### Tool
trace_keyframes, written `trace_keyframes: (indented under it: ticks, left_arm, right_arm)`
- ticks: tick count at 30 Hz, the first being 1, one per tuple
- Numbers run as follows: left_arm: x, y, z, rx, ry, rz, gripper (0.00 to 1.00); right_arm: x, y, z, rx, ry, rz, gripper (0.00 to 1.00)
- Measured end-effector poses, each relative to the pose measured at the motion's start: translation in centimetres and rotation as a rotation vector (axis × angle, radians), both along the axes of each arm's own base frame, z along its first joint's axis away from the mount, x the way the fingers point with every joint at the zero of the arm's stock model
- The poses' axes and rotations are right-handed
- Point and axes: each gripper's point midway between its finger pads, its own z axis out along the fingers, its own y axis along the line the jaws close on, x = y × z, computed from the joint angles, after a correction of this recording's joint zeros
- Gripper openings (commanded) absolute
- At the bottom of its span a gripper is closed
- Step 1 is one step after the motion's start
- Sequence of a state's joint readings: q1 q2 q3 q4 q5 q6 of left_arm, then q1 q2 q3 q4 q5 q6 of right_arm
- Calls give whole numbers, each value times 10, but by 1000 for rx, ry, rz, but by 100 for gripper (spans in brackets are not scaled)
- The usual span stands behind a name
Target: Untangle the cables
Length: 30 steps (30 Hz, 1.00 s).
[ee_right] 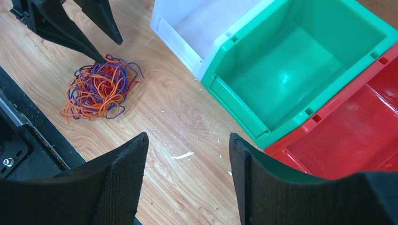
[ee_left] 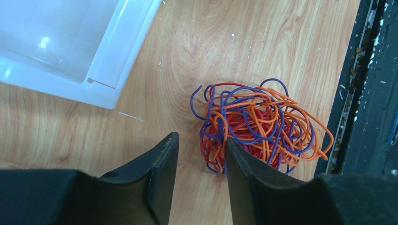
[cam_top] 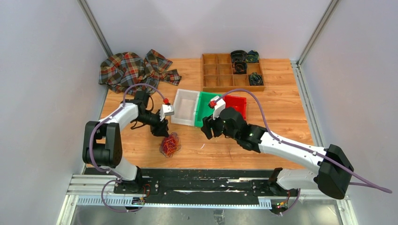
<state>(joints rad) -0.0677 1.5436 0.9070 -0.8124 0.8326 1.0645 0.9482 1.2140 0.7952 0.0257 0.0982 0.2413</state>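
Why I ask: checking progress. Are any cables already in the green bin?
No, the green bin shows only its bare floor, and the cables lie tangled on the table.

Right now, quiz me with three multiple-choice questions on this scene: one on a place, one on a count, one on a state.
1. Where is the clump of thin red, purple and orange cables? A in the wooden divided tray; B on the wooden table; C on the plaid cloth.
2. How many open plastic bins stand side by side? A two; B three; C five.
3. The cables are: A one knotted clump; B separate straight strands; C neat coils.
Answers: B, it lies on bare wood by the left tool; B, white, green, red; A, strands loop through one another.
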Motion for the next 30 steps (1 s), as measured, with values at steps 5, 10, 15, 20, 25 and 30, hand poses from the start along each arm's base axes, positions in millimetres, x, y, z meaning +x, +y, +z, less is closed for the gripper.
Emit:
trace_keyframes:
  ticks: [5,10,15,20,25,30]
  left_arm:
    - [2,-5,4,-4,-4,-9,11]
    - [3,-7,15,-4,-31,4,2]
    - [2,-10,44,-13,-110,31,1]
    - [-6,-16,68,-20,-134,78,1]
    - [-12,-22,91,-47,-101,170,1]
    - [-20,-28,119,-92,-94,245,1]
  right_arm:
    - [-4,3,-1,-4,2,13,59]
    - [-4,4,-4,-10,6,14,57]
    - [-2,7,-5,-5,3,15,59]
    - [-8,24,-4,15,-17,55,75]
    - [-16,52,6,58,-90,123,82]
    - [-20,82,23,105,-164,172,82]
